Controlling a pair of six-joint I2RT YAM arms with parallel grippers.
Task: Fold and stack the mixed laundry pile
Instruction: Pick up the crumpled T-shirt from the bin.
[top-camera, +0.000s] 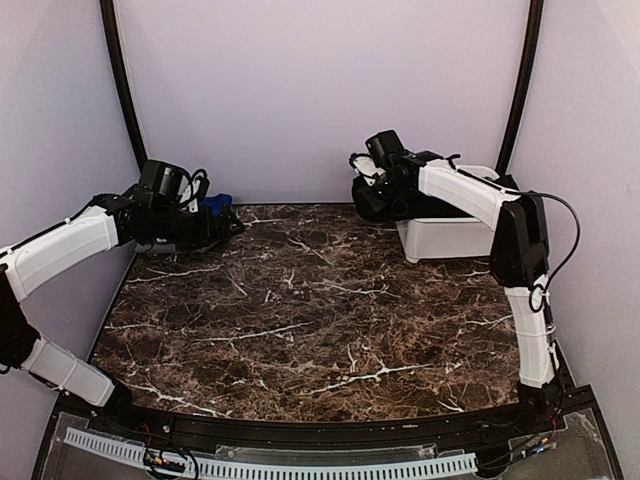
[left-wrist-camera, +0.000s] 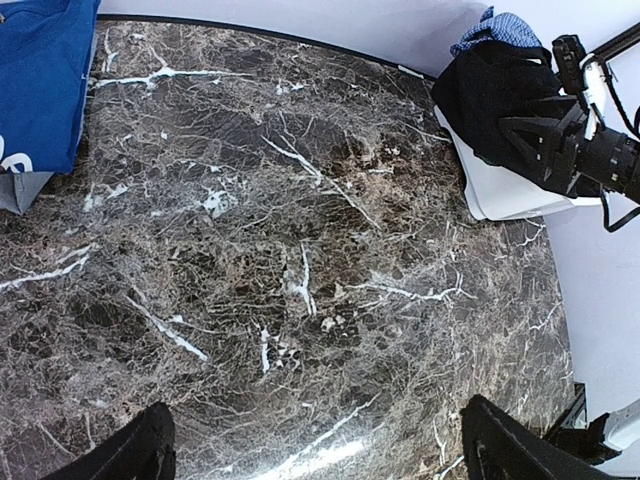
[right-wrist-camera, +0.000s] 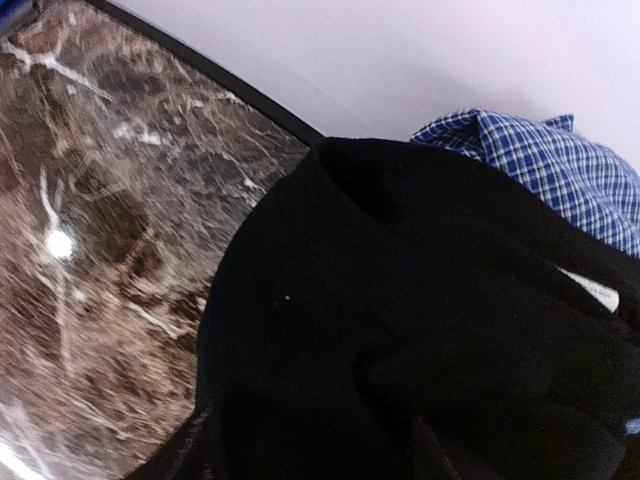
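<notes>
The laundry pile lies heaped in the white bin (top-camera: 445, 240) at the back right. On top is a large black garment (right-wrist-camera: 400, 330), with a blue checked shirt (right-wrist-camera: 550, 160) behind it. My right gripper (top-camera: 368, 190) is pressed down into the black garment; its fingers stand apart, with black cloth between them and nothing pinched. Only the dim finger edges (right-wrist-camera: 170, 450) show in the right wrist view. A folded royal-blue tee (left-wrist-camera: 40, 80) rests at the back left of the table. My left gripper (left-wrist-camera: 320, 460) hovers open just beside the tee, holding nothing.
The dark marble table (top-camera: 320, 310) spreads between the two arms. A grey scrap (left-wrist-camera: 20, 190) peeks out beside the blue tee. White walls close in the back and sides, and the bin sits against the right wall.
</notes>
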